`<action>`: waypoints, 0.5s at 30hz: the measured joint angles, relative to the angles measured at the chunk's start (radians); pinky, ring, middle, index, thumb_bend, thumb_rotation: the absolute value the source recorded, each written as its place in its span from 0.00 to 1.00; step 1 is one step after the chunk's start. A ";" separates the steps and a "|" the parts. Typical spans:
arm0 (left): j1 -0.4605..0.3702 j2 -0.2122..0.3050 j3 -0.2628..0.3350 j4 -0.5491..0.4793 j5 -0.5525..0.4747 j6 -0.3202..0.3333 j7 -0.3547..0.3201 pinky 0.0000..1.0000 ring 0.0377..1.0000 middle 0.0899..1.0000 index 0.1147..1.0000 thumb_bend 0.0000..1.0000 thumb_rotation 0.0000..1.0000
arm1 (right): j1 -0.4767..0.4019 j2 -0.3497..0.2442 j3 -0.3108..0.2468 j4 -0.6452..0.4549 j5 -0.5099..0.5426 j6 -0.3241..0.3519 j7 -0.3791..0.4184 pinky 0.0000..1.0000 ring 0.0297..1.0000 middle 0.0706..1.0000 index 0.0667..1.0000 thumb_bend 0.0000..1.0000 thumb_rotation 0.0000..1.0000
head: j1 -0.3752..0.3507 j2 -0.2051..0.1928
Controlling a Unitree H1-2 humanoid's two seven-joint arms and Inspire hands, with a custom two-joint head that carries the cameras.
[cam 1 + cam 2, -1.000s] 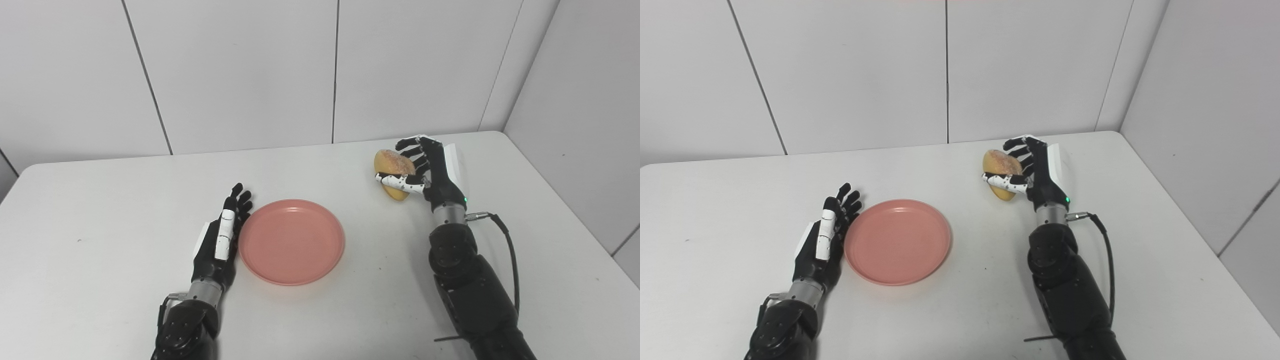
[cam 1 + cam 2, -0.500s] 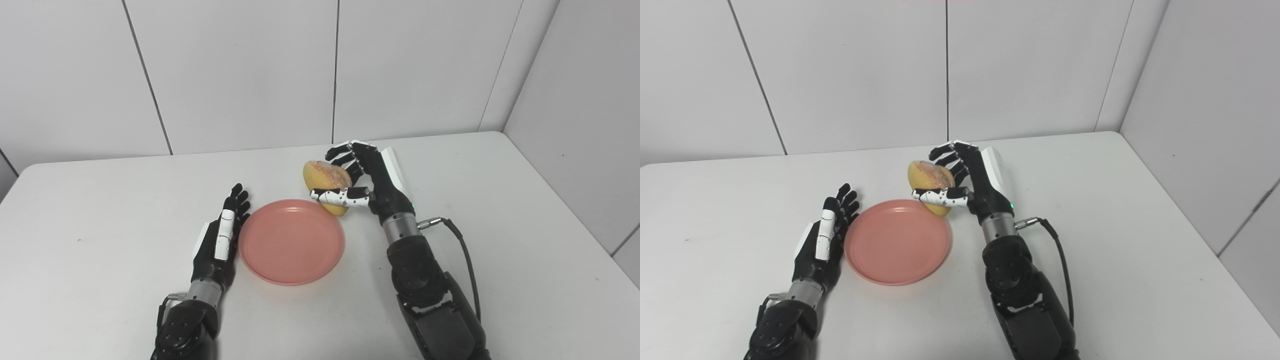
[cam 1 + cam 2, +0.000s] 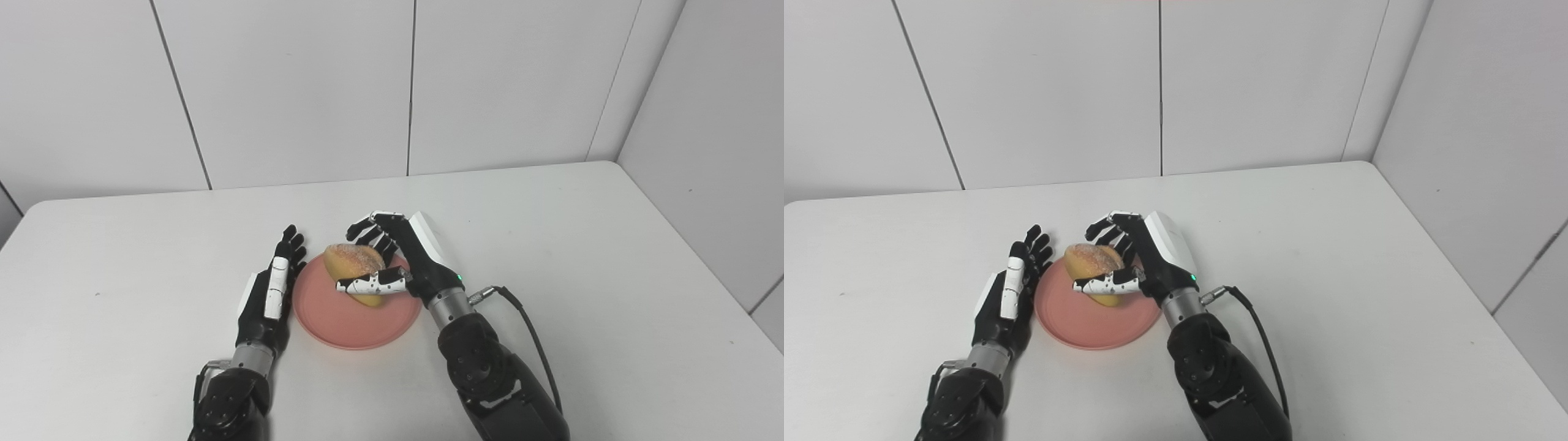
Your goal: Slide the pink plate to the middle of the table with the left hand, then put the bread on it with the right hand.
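– Where's the bread roll?
– Grasped in the right hand, over the pink plate mid-table.
– And the left hand?
– Fingers spread, holding nothing, against the plate's left rim.

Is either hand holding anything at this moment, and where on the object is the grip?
The right hand holds the bread over the pink plate: thumb across its near side, fingers behind its far side. The left hand holds nothing, open beside the plate's left rim.

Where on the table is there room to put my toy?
The table is bare right of the right hand and left of the left hand. It is crowded at the pink plate, with the bread over it.
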 measured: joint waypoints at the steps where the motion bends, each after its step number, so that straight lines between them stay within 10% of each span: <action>1: 0.000 -0.001 0.000 0.000 0.001 -0.002 0.004 1.00 1.00 1.00 1.00 0.76 1.00 | 0.000 -0.002 0.005 0.009 -0.002 -0.009 0.000 0.32 0.37 0.38 0.50 0.52 0.00 | 0.005 0.003; 15: 0.001 -0.013 0.002 0.010 0.022 -0.025 0.026 1.00 1.00 1.00 1.00 0.75 1.00 | -0.011 -0.045 0.077 0.112 -0.116 -0.097 -0.010 0.26 0.32 0.44 0.45 0.52 0.00 | 0.018 0.011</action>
